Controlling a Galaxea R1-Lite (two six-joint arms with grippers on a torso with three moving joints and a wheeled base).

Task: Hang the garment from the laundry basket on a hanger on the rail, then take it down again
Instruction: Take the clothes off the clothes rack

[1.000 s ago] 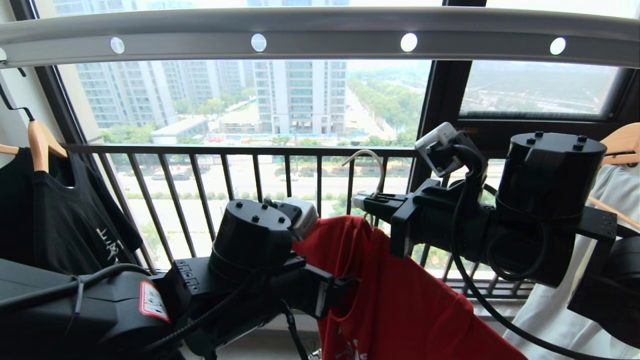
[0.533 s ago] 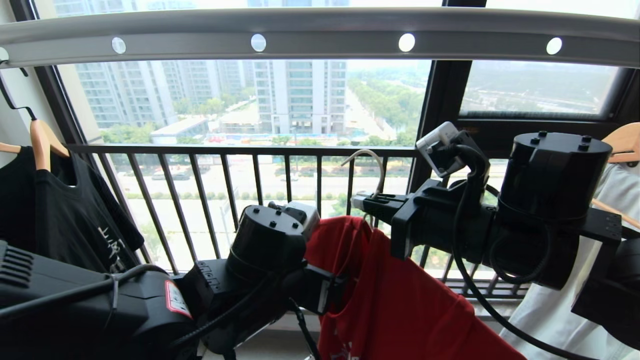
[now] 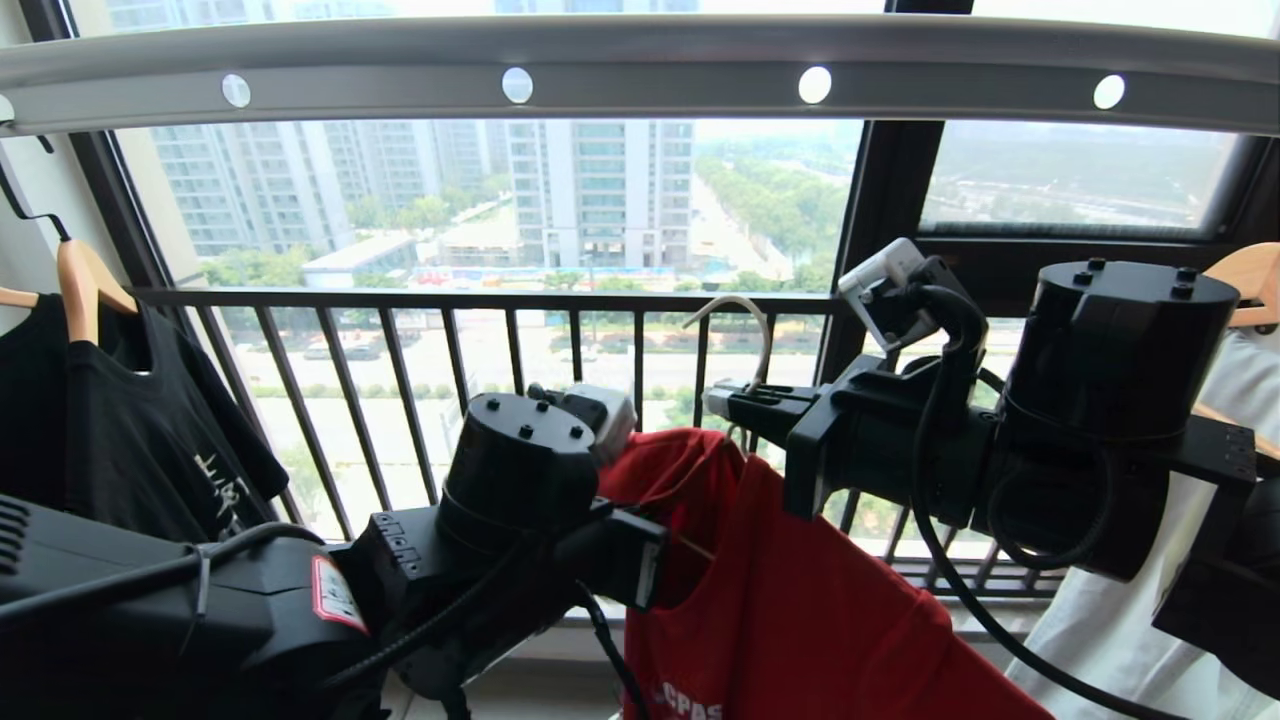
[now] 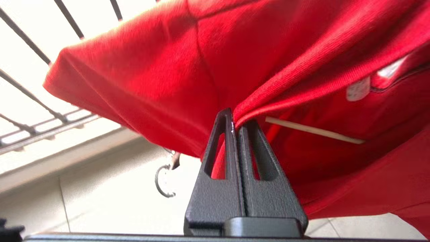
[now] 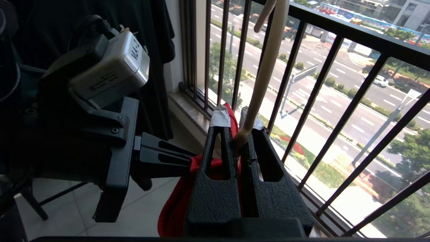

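Note:
The red garment (image 3: 800, 600) hangs draped over the pale wire hanger, whose hook (image 3: 745, 320) stands up well below the grey rail (image 3: 640, 60) and is not on it. My right gripper (image 5: 237, 121) is shut on the hanger's neck (image 5: 262, 77), just above the garment's collar. My left gripper (image 4: 235, 119) is shut on a ribbed edge of the garment (image 4: 188, 67), lower and to the left of the right one. A thin pale hanger arm (image 4: 312, 131) shows inside the cloth. In the head view the left fingers are hidden behind the wrist. The laundry basket is out of view.
A black printed T-shirt (image 3: 130, 440) hangs on a wooden hanger at the left. At the right a pale garment (image 3: 1120, 620) hangs on another wooden hanger (image 3: 1245, 285). The black barred window railing (image 3: 500, 300) runs right behind the arms.
My left wrist has shifted a little to the right, toward the garment. The red cloth beside it has moved, and more white lettering shows at the bottom. The right arm has stayed still.

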